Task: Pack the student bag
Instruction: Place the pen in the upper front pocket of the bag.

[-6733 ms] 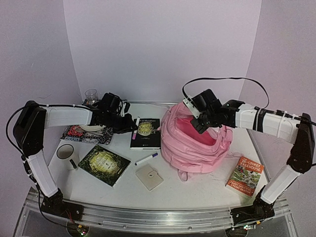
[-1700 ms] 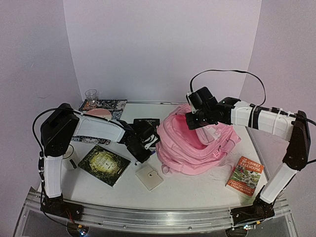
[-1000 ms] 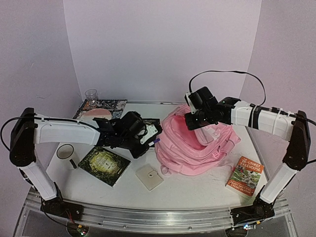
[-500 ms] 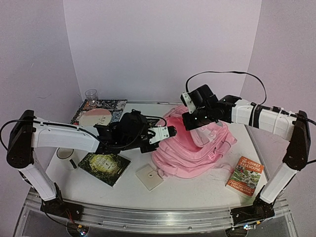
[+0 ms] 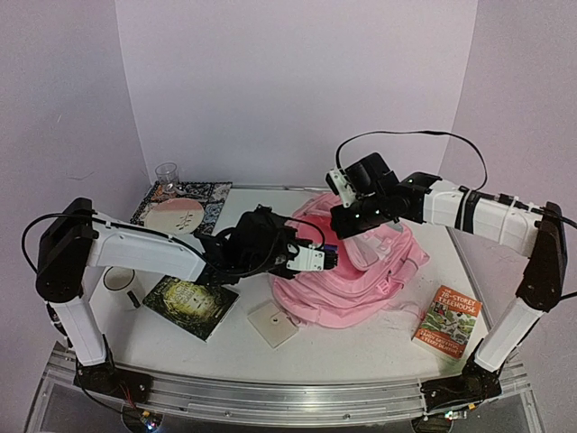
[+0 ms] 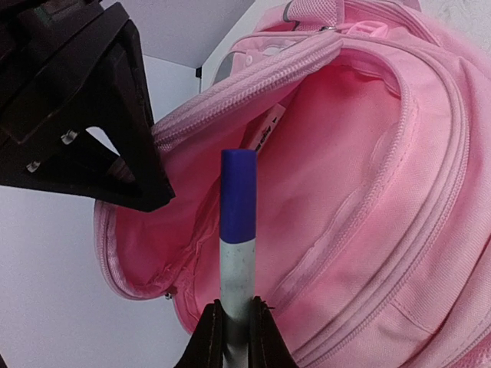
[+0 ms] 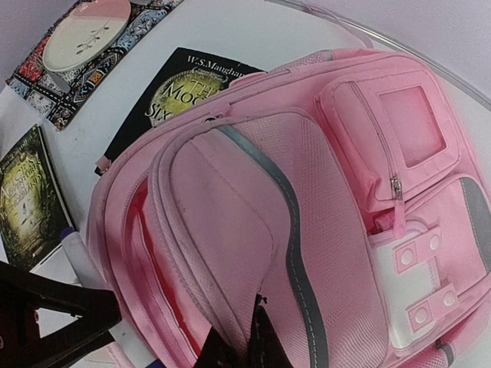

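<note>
The left gripper (image 6: 236, 326), jaws pinching a blue-capped marker (image 6: 238, 230), points its long axis straight into the open mouth of the pink backpack (image 6: 383, 230) just ahead on the table (image 5: 361, 347), whose flap (image 7: 230, 222) the right gripper (image 7: 239, 337) pinches and holds up.

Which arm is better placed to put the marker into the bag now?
Left. The left gripper holds the marker before the open student bag; the right gripper pinches its flap.
</note>
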`<state>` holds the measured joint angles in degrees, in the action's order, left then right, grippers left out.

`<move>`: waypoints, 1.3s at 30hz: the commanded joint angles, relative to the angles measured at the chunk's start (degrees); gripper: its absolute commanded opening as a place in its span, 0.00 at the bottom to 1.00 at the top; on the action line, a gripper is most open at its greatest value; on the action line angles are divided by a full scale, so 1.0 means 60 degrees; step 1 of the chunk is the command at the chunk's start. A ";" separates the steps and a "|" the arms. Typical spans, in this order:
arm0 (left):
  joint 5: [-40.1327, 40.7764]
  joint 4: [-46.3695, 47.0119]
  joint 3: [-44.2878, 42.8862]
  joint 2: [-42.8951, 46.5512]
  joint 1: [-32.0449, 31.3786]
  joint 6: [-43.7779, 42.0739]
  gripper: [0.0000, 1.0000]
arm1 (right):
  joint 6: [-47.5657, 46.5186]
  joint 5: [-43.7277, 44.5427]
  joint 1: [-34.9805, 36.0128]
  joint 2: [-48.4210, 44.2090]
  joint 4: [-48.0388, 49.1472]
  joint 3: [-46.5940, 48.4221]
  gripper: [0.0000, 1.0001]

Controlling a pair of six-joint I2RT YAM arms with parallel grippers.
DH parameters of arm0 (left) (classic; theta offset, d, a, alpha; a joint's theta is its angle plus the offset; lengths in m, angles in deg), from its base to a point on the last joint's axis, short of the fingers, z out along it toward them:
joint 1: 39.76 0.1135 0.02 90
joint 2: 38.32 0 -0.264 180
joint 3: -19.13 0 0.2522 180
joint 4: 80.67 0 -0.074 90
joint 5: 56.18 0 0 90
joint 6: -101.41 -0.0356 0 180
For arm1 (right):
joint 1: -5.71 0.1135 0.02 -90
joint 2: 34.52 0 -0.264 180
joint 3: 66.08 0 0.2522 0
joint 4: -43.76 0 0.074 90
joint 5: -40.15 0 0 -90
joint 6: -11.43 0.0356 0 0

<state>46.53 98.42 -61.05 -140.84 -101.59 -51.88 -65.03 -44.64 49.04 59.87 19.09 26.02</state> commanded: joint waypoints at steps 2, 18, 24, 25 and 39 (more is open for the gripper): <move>-0.0023 0.1442 -0.0325 -0.0392 -0.0037 -0.1795 0.05 | 0.0036 -0.0524 0.0117 -0.0424 0.0689 0.0707 0.00; 0.0347 0.2490 -0.0582 -0.1066 -0.0030 -0.2354 0.40 | 0.0072 -0.0641 0.0122 -0.0426 0.0781 0.0560 0.00; 0.0159 0.2735 0.0114 -0.0272 -0.0062 -0.1442 0.51 | 0.0048 -0.0452 0.0128 -0.0334 0.0811 0.0450 0.00; 0.0135 0.2750 0.0259 -0.0097 -0.0066 -0.1250 0.52 | 0.0045 -0.0431 0.0125 -0.0302 0.0817 0.0445 0.00; 0.1268 0.2809 0.1847 0.1591 0.0162 0.3431 0.59 | -0.0135 -0.0710 0.0126 -0.0084 0.1049 -0.0117 0.01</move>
<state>51.90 113.06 -51.81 -135.45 -101.46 -45.15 -65.24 -46.79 49.15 59.89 19.52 25.70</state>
